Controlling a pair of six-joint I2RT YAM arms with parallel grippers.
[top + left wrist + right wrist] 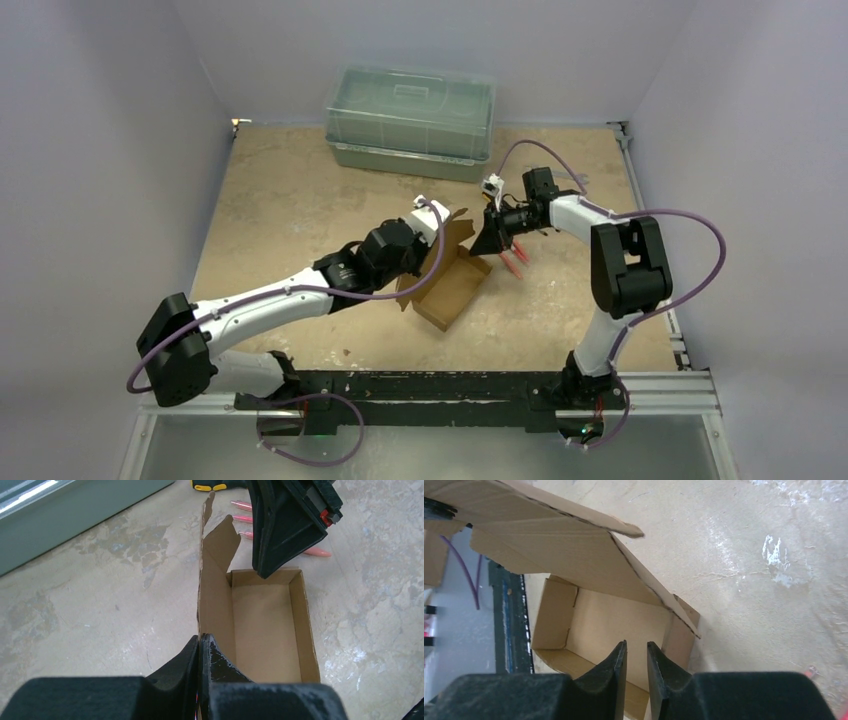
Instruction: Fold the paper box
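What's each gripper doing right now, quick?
Left gripper: closed on the paper box, gripping its tall side flap.
Right gripper: jaws narrowly apart over the box's end wall, nothing visibly held.

Green-grey lidded plastic bin (410,122), 3 pink sticks (243,518) lying on mottled beige table (280,200)

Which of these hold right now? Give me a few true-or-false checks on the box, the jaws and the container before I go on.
1. The left jaws are shut on the tall side panel of the paper box. True.
2. The box has an item inside. False: its inside shows only bare cardboard.
3. The right jaws are at the end of the box opposite the left jaws. True.
4. The plastic container stands with its lid off. False: the lid is on.
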